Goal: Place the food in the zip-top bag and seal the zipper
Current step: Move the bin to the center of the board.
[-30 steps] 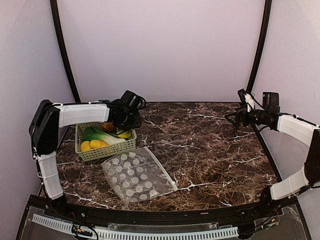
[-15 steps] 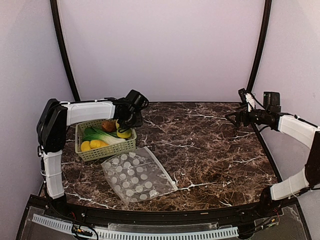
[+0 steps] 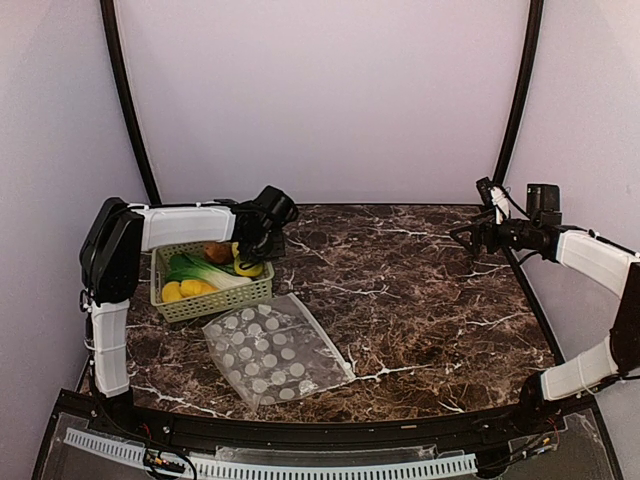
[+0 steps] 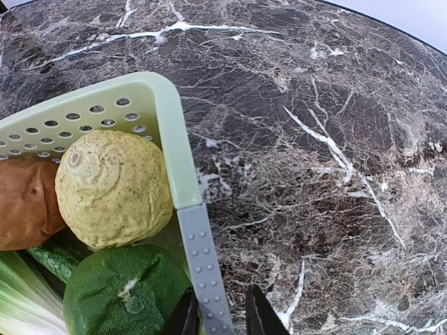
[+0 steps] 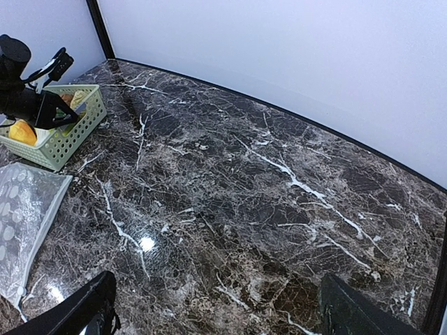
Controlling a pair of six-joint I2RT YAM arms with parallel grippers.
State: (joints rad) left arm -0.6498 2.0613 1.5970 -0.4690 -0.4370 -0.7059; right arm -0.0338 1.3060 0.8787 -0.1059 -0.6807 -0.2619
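The food lies in a light green mesh basket (image 3: 215, 300) at the left: a leek (image 3: 205, 272), yellow pieces (image 3: 185, 290), a brown one (image 4: 24, 202), a pale bumpy one (image 4: 112, 188) and a green round fruit (image 4: 126, 293). The polka-dot zip-top bag (image 3: 275, 350) lies flat in front of the basket; I cannot make out its zipper. My left gripper (image 3: 252, 252) is at the basket's far right corner. In the left wrist view the gripper (image 4: 220, 317) has its jaws close together across the basket's right wall (image 4: 167, 139). My right gripper (image 3: 462, 235) is open and empty at the far right.
The marble table (image 5: 230, 174) stretches between the two arms. Black frame posts (image 3: 515, 110) stand at the back corners before a white wall. The bag also shows at the left edge of the right wrist view (image 5: 21, 223), below the basket (image 5: 63, 139).
My left gripper has moved a little right and down onto the basket's far right corner. The right arm, the bag and the food have not moved.
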